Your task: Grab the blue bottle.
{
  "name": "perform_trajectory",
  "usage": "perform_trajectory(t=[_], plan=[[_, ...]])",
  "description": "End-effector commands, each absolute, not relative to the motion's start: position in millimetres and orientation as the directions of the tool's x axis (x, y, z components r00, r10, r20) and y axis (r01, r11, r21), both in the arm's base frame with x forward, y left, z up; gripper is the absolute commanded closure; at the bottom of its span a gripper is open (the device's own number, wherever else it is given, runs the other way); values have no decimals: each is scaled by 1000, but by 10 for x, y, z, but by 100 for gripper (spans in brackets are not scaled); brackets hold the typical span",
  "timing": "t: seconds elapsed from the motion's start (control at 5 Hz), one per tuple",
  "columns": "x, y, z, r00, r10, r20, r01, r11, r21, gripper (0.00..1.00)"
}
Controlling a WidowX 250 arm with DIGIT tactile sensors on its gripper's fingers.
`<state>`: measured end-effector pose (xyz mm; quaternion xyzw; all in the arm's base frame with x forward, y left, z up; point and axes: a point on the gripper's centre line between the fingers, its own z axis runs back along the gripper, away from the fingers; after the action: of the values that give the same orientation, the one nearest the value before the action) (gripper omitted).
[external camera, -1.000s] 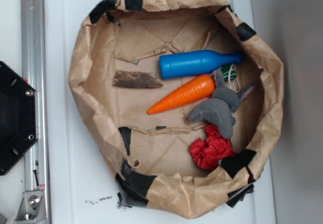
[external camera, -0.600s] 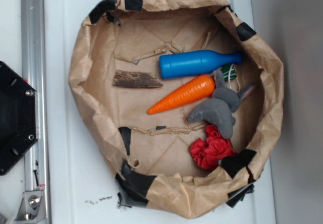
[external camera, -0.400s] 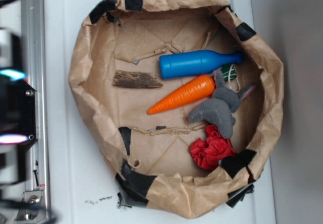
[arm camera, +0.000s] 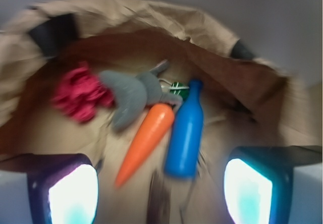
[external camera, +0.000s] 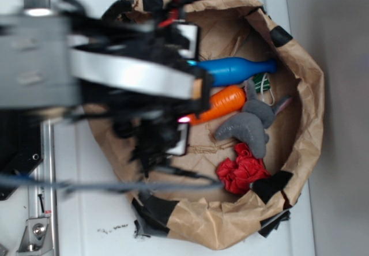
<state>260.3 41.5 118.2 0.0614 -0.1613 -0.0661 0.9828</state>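
The blue bottle (external camera: 233,70) lies on its side inside the brown paper bag (external camera: 305,94), neck pointing right, right above the orange carrot (external camera: 223,102). My gripper (external camera: 183,89) is blurred by motion and hovers over the bag's left half, covering the bottle's base end. In the wrist view the blue bottle (arm camera: 185,133) lies ahead between the fingers, and the carrot (arm camera: 146,138) touches its left side. The gripper (arm camera: 160,193) is open and empty, with its pads (arm camera: 70,193) wide apart.
A grey plush (external camera: 251,126) and a red crumpled cloth (external camera: 242,172) lie right of the carrot; both also show in the wrist view, plush (arm camera: 130,95) and cloth (arm camera: 78,93). A small green thing (external camera: 262,83) sits by the bottle's neck. The bag's raised paper walls (arm camera: 126,12) ring everything.
The arm has swung in from the left, from out of view to over the bag's left half, hiding the wood piece. The bottle, carrot, plush and cloth have not moved.
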Motion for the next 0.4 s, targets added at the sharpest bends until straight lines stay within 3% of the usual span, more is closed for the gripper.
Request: perform_trajectory(t=[0.0,0.2], plan=[[2866,871,311,937,-327,126,296,930,217,0],[2828,1063,90,919,-377,116,358,920,159,0]])
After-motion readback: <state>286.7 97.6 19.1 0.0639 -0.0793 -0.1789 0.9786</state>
